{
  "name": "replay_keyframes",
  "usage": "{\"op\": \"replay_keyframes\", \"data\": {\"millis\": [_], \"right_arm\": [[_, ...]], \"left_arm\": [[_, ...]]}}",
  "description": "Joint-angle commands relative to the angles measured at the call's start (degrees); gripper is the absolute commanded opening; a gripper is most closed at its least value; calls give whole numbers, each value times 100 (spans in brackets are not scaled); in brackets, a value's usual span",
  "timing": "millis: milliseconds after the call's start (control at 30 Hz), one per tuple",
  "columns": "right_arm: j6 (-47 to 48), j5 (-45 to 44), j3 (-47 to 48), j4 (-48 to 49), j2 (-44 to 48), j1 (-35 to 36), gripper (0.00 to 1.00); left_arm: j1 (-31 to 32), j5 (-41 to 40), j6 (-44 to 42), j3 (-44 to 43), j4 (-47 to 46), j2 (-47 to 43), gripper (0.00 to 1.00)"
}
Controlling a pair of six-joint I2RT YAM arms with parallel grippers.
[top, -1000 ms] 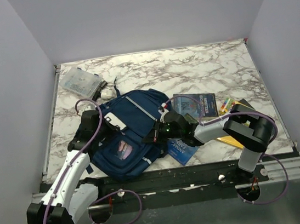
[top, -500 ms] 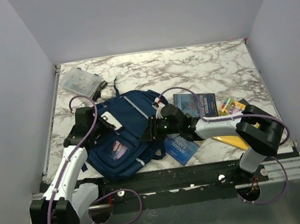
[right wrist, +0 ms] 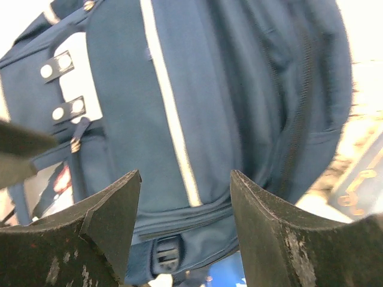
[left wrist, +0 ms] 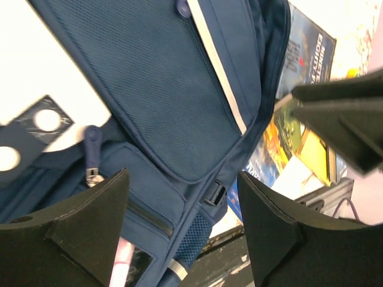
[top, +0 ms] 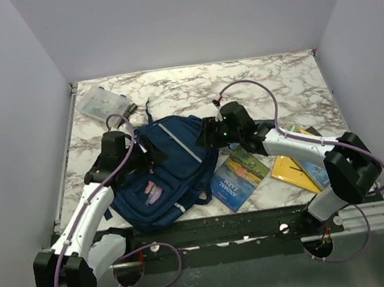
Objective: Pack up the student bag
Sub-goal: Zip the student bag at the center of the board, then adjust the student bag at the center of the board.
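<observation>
Right gripper [top: 208, 133], jaws newly apart, over student bag [top: 171, 171]; book [left wrist: 308, 57] lettering blurry.

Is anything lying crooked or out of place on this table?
Yes: right of the student bag, several books lie overlapped at crooked angles, not stacked. Nothing looks spilled or damaged.

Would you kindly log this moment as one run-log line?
left end effector: open above student bag | right end effector: open above it | books: beside bag
</observation>
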State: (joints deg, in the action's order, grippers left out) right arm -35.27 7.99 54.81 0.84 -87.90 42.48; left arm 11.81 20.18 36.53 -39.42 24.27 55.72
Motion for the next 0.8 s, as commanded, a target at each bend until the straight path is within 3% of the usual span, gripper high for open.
{"op": "replay_keyframes", "data": {"millis": [0,167,400,533,633,767], "right_arm": [[406,12,277,-321,-299,-416,65],[415,297,354,-187,-645,-657,66],[193,1273,127,529,-1122,-653,61],[-177,1861,-72,1073,-1372,-645,41],[-662,2302,-416,1609,-1311,-627,19],[-1549,2509,-1222,2397,-644,-519,4]], "left_arm": [[637,-201,278,163,-260,248,75],[1266,-731,510,80,-261,901,76],[1297,-1288,311,-241,-100,1734,76],[1297,-1590,64,-498,77,2161,77],[1297,-1881,-214,-713,149,2454,78],[1297,-2294,-563,-971,254,2503,80]]}}
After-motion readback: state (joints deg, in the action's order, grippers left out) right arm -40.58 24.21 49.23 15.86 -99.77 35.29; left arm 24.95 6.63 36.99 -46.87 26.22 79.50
